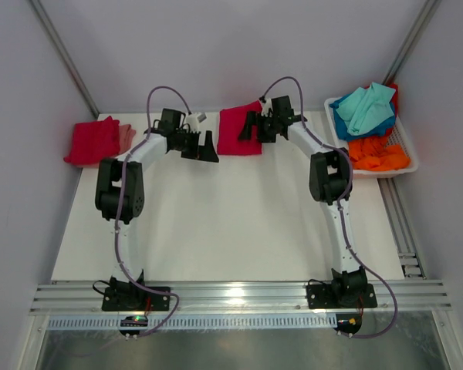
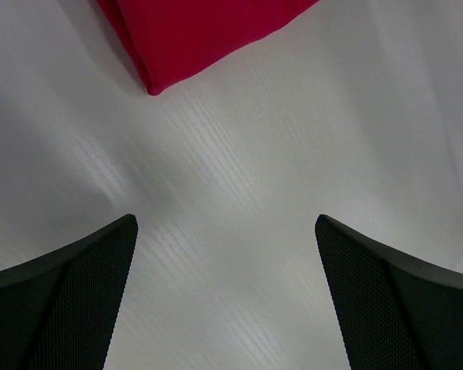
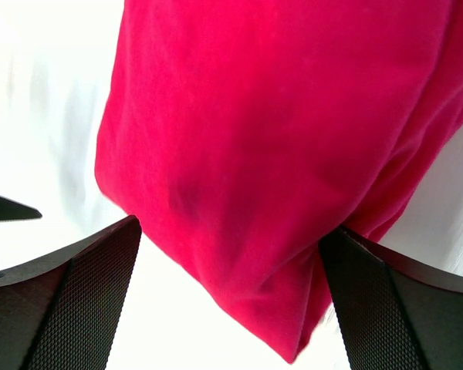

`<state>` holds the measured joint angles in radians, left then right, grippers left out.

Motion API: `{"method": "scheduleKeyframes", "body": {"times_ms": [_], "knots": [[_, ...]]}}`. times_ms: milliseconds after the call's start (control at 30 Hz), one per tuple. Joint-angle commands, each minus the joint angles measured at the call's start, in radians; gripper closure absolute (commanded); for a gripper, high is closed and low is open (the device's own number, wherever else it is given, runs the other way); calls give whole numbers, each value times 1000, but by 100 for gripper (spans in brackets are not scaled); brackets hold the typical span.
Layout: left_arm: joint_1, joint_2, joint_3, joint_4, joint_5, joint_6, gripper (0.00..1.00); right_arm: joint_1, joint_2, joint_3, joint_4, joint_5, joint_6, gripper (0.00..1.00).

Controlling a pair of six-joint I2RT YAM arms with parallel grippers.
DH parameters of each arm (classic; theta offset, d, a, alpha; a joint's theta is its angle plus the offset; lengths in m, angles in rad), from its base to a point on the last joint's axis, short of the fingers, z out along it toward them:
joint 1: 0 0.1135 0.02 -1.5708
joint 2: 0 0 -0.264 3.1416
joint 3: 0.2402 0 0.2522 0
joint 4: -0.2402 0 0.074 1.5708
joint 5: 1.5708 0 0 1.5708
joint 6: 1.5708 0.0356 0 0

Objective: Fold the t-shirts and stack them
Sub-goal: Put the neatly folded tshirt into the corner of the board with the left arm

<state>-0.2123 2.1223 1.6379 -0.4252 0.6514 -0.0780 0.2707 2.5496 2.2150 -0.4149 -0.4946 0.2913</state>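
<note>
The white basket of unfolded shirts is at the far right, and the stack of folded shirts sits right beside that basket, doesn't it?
No. The top external view shows the stack of folded shirts at the far left of the table, well apart from the white basket, which does hold the unfolded shirts at the far right.

Walls (image 1: pixel 231 46): I see plain pale grey panels at the back and both sides.
Struts (image 1: pixel 62 54): 2 thin metal ones run up the back corners.
Table (image 1: pixel 216 231): white top, faint grain close up.
Rail (image 1: pixel 239 297): silver, slotted, along my near edge.
Light: even, soft shadows.
</note>
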Motion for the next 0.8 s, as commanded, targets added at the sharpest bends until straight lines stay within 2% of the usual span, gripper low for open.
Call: {"method": "scheduleKeyframes", "body": {"times_ms": [0,133,333,767], "knots": [[10,-82,-16,8,14,27,1,22,-73,-125,-173,25,-6,1],[14,-97,-39,17,19,26,1,22,-133,-265,-167,36,-21,1],[14,-113,-59,32,28,17,1,22,-176,-379,-171,62,-41,1],[19,-142,-98,48,27,20,1,33,-244,-451,-170,113,-61,1]]}}
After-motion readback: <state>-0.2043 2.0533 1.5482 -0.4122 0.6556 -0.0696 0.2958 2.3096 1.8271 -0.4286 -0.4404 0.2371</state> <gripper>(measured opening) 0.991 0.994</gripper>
